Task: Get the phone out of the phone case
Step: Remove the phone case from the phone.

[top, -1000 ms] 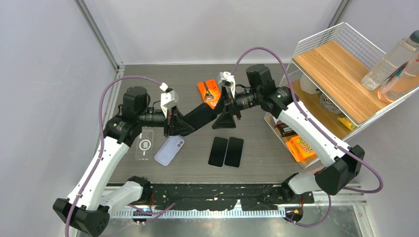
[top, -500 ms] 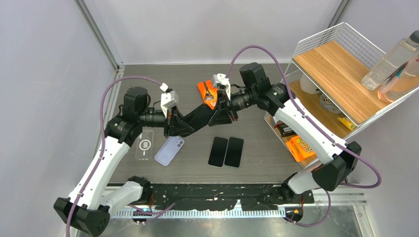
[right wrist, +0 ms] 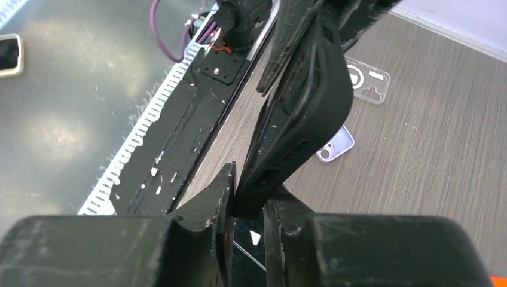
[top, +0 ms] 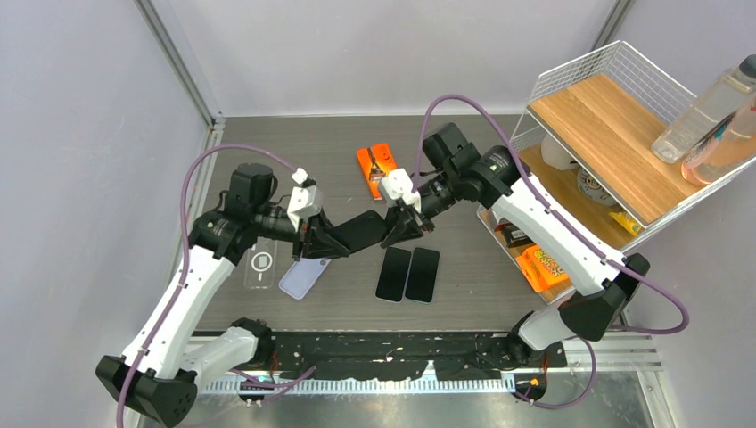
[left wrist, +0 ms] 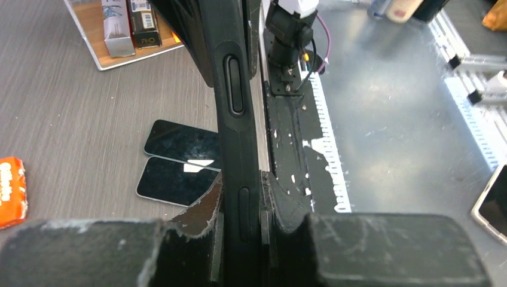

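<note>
A black phone case [top: 361, 230] hangs tilted above the table, held between both arms. My left gripper [top: 323, 239] is shut on its left end; in the left wrist view the case's side edge with its buttons [left wrist: 232, 89] runs up from between the pads of that gripper [left wrist: 239, 191]. My right gripper [top: 398, 227] is shut on the other end; in the right wrist view a corner of the case [right wrist: 305, 107] with port holes is pinched in the right gripper [right wrist: 250, 197]. I cannot tell the phone apart from the case around it.
Two bare black phones [top: 407, 274] lie side by side below the case. A lilac case [top: 305, 273] and a clear case [top: 260, 261] lie to the left, an orange pack [top: 377, 168] behind. A wire shelf rack [top: 615, 125] with bottles stands at the right.
The right gripper has moved towards the front of the table and shut on the case's right end. Both arms have brought the case a little towards the front of the table.
</note>
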`<state>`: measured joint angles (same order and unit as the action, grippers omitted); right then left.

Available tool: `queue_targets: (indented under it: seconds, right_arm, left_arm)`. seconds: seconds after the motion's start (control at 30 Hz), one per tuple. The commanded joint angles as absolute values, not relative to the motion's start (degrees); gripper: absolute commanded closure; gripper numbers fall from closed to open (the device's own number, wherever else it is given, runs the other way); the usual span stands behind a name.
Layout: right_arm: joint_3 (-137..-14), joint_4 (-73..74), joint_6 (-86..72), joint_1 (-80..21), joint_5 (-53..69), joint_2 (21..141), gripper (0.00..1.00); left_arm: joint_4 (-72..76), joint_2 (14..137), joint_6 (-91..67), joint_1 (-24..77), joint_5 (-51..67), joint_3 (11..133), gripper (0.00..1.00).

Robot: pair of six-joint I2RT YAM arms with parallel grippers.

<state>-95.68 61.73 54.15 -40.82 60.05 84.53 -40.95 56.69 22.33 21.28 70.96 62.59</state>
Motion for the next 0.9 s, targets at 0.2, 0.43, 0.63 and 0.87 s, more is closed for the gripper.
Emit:
queue_targets:
  seconds: [0.2,0.43,0.63,0.87]
  right_arm:
    - [-98.2,74.2,75.4,-43.9,54.1,83.0,0.94]
    - [-96.3,72.1,76.5,-46.2,50.9,81.1,0.94]
    - [-95.5,71.5,77.4,-48.2,48.1,80.5,0.95]
    - [-96.1,72.1,78.4,-49.5,47.0,80.8,0.95]
  left_arm:
    - [-71.1,57.2,55.6,28.1,75.8,68.4,1.0]
    - [-70.4,58.1,57.0,31.5,73.1,67.5,1.0]
    - [-70.6,59.1,57.7,33.6,71.5,67.0,1.0]
    - [-71.2,59.8,58.6,35.1,70.0,66.6,1.0]
